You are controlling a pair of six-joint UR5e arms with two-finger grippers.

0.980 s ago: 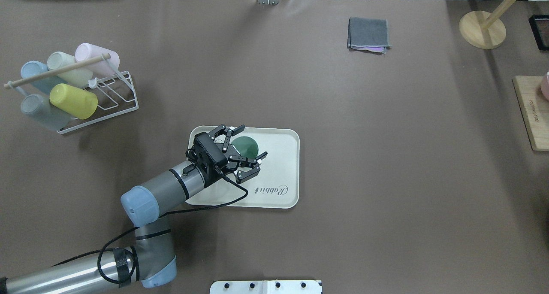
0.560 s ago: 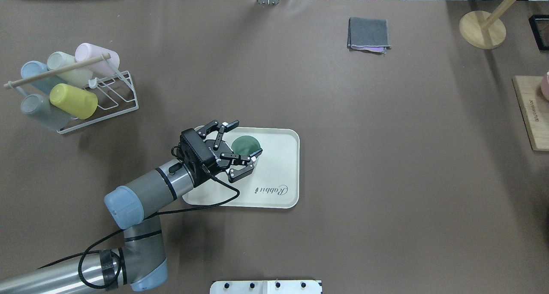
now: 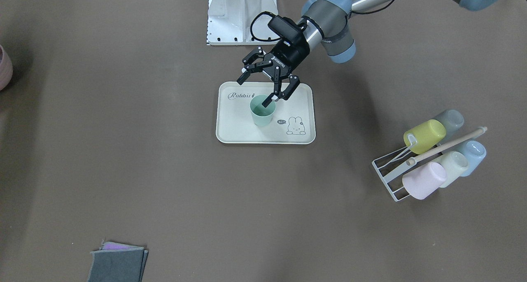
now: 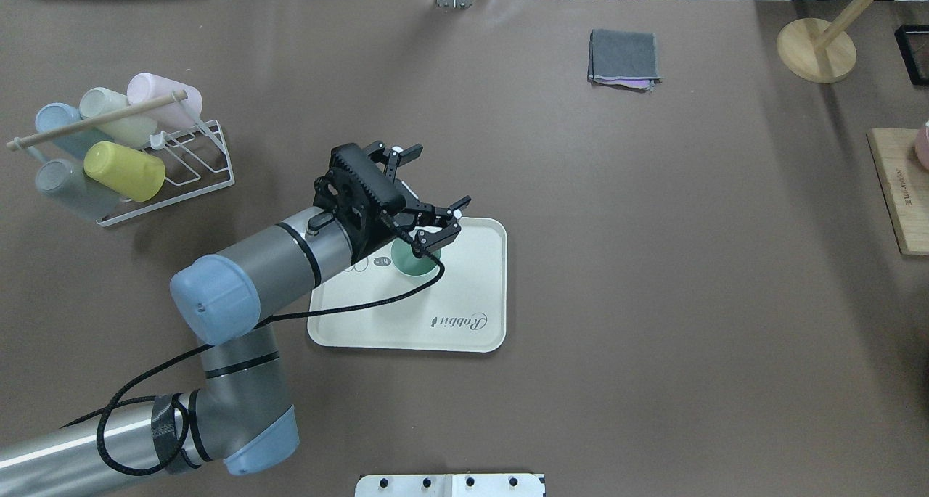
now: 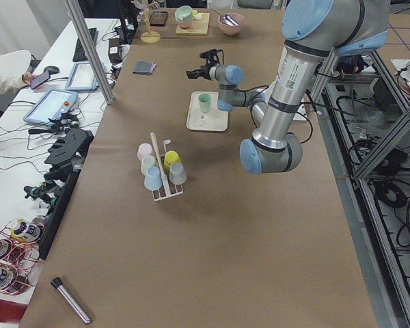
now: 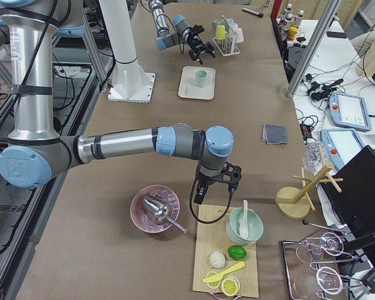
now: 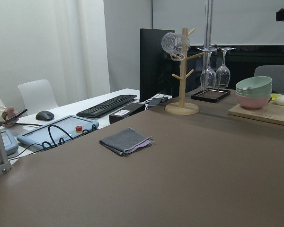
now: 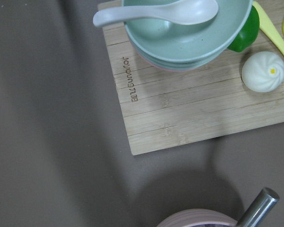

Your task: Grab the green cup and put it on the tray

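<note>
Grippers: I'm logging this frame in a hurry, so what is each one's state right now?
Left gripper: open, holding nothing; the green cup stands free on the tray.
Right gripper: open, holding nothing.

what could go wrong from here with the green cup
The open left tool hangs above the green cup, one fingertip over its rim in the front view; coming back down could tip it on the tray. The wrist cable is up by the raised wrist, clear of the cup.
</note>
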